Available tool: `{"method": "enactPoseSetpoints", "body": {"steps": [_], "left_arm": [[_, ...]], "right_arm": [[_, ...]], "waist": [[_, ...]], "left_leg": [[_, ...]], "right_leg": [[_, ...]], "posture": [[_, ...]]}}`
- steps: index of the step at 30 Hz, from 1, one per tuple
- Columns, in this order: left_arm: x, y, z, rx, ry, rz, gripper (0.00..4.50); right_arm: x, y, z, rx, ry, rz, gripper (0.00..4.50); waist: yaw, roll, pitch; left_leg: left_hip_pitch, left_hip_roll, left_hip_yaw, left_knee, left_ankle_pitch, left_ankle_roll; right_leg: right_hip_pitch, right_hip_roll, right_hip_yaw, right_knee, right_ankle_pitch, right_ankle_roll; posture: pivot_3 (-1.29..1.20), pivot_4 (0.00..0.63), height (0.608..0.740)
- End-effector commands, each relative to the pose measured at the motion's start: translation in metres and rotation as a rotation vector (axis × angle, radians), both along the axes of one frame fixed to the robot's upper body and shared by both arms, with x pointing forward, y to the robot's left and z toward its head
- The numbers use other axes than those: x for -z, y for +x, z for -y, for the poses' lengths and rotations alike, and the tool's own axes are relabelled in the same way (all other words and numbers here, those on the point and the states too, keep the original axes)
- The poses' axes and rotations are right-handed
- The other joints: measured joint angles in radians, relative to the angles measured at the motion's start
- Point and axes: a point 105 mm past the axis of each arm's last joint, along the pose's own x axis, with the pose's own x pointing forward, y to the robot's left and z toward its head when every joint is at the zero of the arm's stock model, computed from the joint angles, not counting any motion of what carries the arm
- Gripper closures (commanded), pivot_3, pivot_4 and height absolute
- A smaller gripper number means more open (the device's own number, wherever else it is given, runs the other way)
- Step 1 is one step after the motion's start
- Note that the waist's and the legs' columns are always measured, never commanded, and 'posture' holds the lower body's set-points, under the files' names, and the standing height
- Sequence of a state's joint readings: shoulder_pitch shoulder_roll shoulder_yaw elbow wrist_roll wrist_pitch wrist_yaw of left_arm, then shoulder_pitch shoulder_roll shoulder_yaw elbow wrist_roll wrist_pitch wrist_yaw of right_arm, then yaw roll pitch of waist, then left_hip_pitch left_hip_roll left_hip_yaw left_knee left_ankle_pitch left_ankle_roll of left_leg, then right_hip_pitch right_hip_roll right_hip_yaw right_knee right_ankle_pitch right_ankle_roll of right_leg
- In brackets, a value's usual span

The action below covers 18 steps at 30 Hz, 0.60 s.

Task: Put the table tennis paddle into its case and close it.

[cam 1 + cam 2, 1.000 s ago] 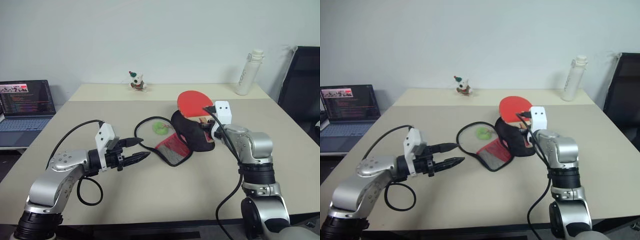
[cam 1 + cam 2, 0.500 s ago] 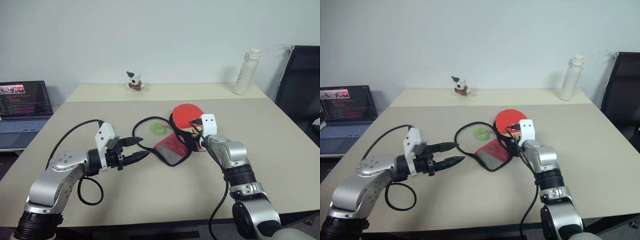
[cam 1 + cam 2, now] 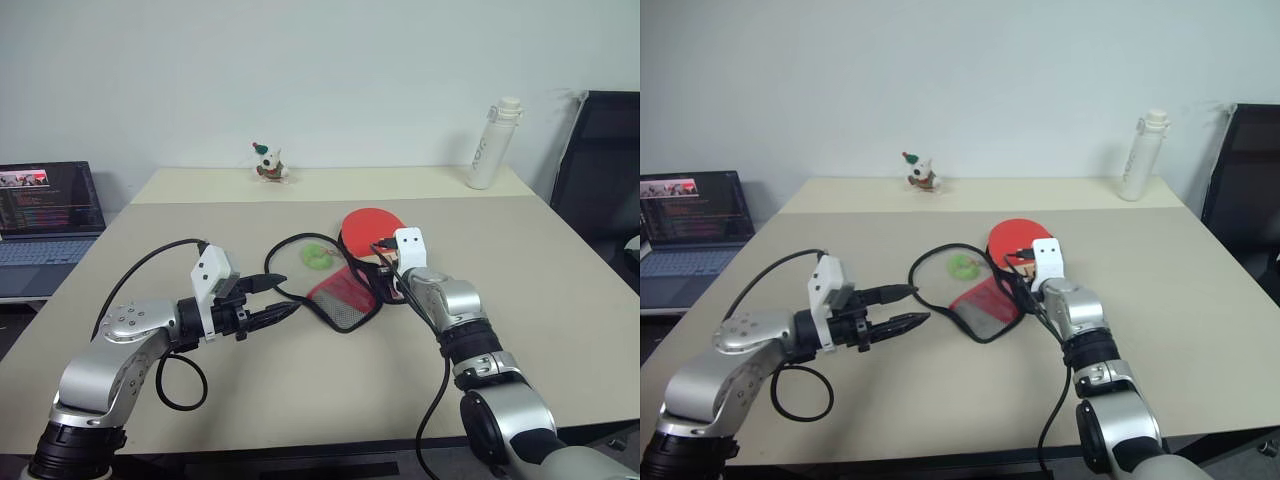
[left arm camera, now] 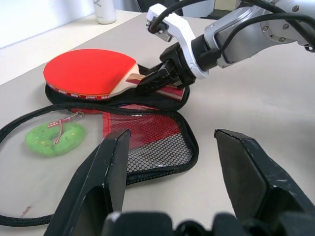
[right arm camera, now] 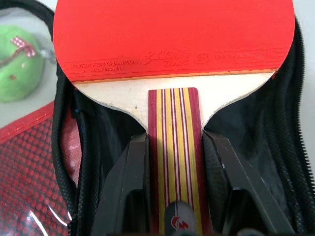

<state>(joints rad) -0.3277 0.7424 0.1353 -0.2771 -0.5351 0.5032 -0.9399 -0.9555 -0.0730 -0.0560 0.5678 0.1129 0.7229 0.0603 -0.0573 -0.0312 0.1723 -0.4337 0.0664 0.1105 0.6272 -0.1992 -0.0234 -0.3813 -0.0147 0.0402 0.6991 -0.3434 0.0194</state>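
Observation:
The table tennis paddle [image 3: 372, 222] lies with its red face [image 5: 172, 34] up, over the open black half of the case [image 5: 280, 123]. My right gripper [image 5: 174, 142] is shut on the striped wooden handle [image 4: 157, 86], low over the case. The case's red mesh flap [image 3: 345, 297] lies spread on the table towards my left arm, and the green fuzzy charm [image 3: 319, 254] rests inside the black zip loop. My left gripper [image 3: 290, 294] hovers open just left of the mesh flap [image 4: 147, 142], with nothing between its fingers.
An open laptop [image 3: 50, 200] sits at the far left. A small toy figure [image 3: 268, 162] and a white bottle [image 3: 494, 143] stand at the table's back edge. A black chair [image 3: 600, 160] is at the right.
My right gripper has come down and a little to the left with the paddle, bringing it low onto the case's black half. The left arm has stayed still.

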Motion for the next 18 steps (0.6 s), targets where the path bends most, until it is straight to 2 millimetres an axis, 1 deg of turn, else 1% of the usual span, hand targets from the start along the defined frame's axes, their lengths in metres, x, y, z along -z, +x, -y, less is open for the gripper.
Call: {"method": "enactPoseSetpoints", "body": {"steps": [1,4,5,6,7,12,13,14,15,18], "left_arm": [[-0.009,-0.004,0.003,0.016,0.004,0.043,1.52],[-0.009,-0.004,0.003,0.015,0.004,0.043,1.52],[-0.008,-0.004,0.003,0.015,0.004,0.042,1.52],[-0.008,-0.004,0.003,0.015,0.004,0.042,1.52],[-0.008,-0.004,0.003,0.014,0.004,0.042,1.52],[-0.007,-0.004,0.003,0.011,0.003,0.04,1.52],[-0.006,-0.004,0.002,0.006,0.001,0.041,1.52],[-0.006,-0.004,0.002,0.001,0.0,0.041,1.52],[-0.005,-0.003,0.0,-0.009,0.0,0.04,1.52],[0.001,0.003,-0.011,-0.076,0.003,0.023,1.52]], "right_arm": [[-0.025,0.005,-0.002,0.001,0.016,0.082,3.42],[-0.025,0.007,0.002,0.039,0.03,0.082,3.42],[-0.026,0.008,0.004,0.049,0.03,0.084,2.7],[-0.026,0.009,0.005,0.055,0.028,0.085,2.52],[-0.026,0.009,0.005,0.056,0.027,0.086,2.19],[-0.027,0.008,0.002,0.048,0.043,0.083,0.46],[-0.029,0.007,0.0,0.04,0.05,0.086,0.04],[-0.032,0.007,-0.002,0.033,0.058,0.092,0.04],[-0.04,0.005,-0.005,0.02,0.078,0.111,0.04],[-0.077,-0.006,-0.016,-0.101,0.157,0.22,0.04]], "waist": [[0.0,0.0,0.0],[0.0,0.0,0.0],[0.0,0.0,0.0],[0.0,0.0,0.0],[0.0,0.0,0.0],[0.0,0.0,0.0],[0.0,0.0,0.0],[0.0,0.0,0.0],[0.0,0.0,0.0],[0.0,0.0,0.0]], "left_leg": [[0.0,0.0,0.0,0.0,0.0,0.0],[0.0,0.0,0.0,0.0,0.0,0.0],[0.0,0.0,0.0,0.0,0.0,0.0],[0.0,0.0,0.0,0.0,0.0,0.0],[0.0,0.0,0.0,0.0,0.0,0.0],[0.0,0.0,0.0,0.0,0.0,0.0],[0.0,0.0,0.0,0.0,0.0,0.0],[0.0,0.0,0.0,0.0,0.0,0.0],[0.0,0.0,0.0,0.0,0.0,0.0],[0.0,0.0,0.0,0.0,0.0,0.0]], "right_leg": [[0.0,0.0,0.0,0.0,0.0,0.0],[0.0,0.0,0.0,0.0,0.0,0.0],[0.0,0.0,0.0,0.0,0.0,0.0],[0.0,0.0,0.0,0.0,0.0,0.0],[0.0,0.0,0.0,0.0,0.0,0.0],[0.0,0.0,0.0,0.0,0.0,0.0],[0.0,0.0,0.0,0.0,0.0,0.0],[0.0,0.0,0.0,0.0,0.0,0.0],[0.0,0.0,0.0,0.0,0.0,0.0],[0.0,0.0,0.0,0.001,0.0,0.0]], "posture": [[0.0,0.15,0.74],[0.0,0.15,0.74],[0.0,0.15,0.74],[0.0,0.15,0.74],[0.0,0.15,0.74],[0.0,0.15,0.74],[0.0,0.15,0.74],[0.0,0.15,0.74],[0.0,0.15,0.74],[0.0,0.15,0.74]]}}
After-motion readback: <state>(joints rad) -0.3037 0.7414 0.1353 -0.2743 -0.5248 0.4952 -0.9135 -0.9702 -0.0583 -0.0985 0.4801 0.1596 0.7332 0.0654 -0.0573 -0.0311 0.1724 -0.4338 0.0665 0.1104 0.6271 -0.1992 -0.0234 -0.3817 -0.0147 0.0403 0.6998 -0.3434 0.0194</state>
